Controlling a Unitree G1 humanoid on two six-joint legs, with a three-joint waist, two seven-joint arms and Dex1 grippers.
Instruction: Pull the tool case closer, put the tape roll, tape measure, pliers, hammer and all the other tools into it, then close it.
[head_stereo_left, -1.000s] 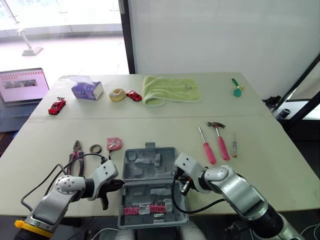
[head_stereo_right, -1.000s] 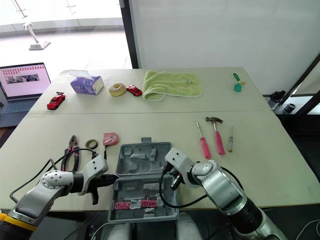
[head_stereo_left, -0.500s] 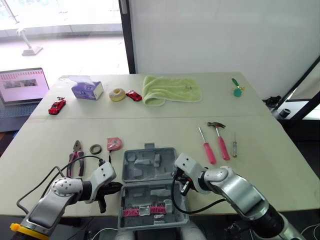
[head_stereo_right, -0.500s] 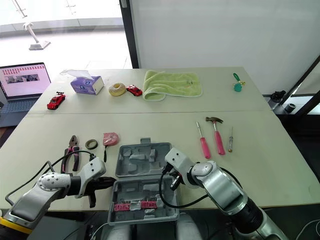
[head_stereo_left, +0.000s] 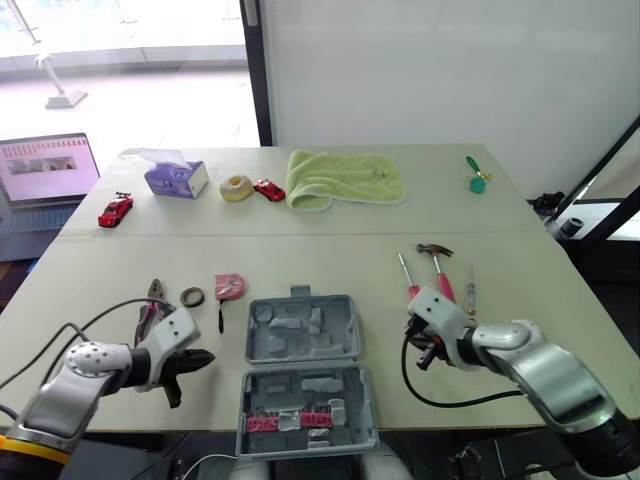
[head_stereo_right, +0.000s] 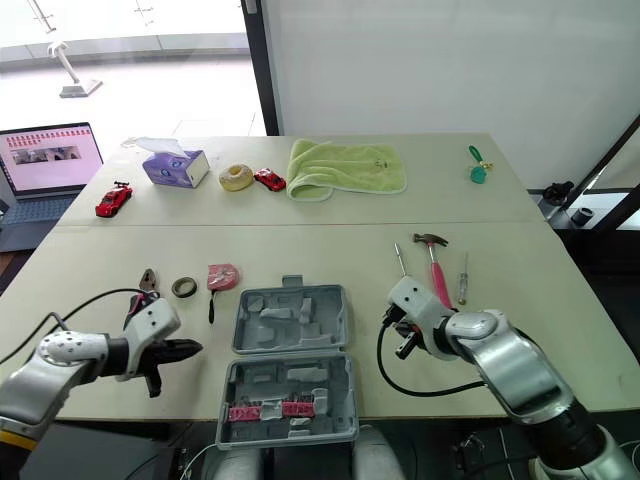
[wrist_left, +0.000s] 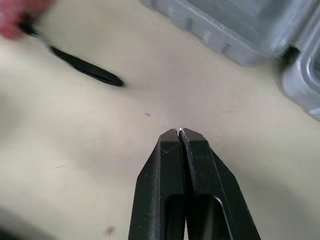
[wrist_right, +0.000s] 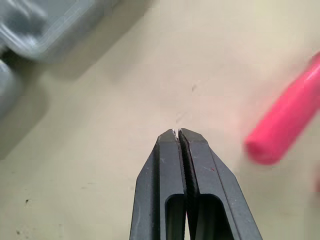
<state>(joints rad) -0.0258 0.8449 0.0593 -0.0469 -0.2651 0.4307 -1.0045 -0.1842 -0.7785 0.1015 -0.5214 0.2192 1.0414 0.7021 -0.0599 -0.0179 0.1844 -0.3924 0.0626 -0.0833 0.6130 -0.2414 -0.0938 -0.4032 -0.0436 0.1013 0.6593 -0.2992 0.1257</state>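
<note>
On the left, your left gripper (wrist_left: 179, 131) has drawn away from the side of the tool case (head_stereo_left: 330, 345) and now hangs beside the pliers (head_stereo_left: 152, 293), its fingers pressed together and empty; the tape roll (head_stereo_left: 191, 297) and tape measure (head_stereo_left: 230, 287) lie just beyond. In the centre, the case lies open at the near edge of the desk (head_stereo_left: 300, 250), so the pull looks finished and loading comes next. On the right, your right gripper (wrist_right: 177, 131) has likewise left the case for the pink screwdriver (wrist_right: 285, 127), fingers closed on nothing, with the hammer (head_stereo_left: 437, 262) just past it.
</note>
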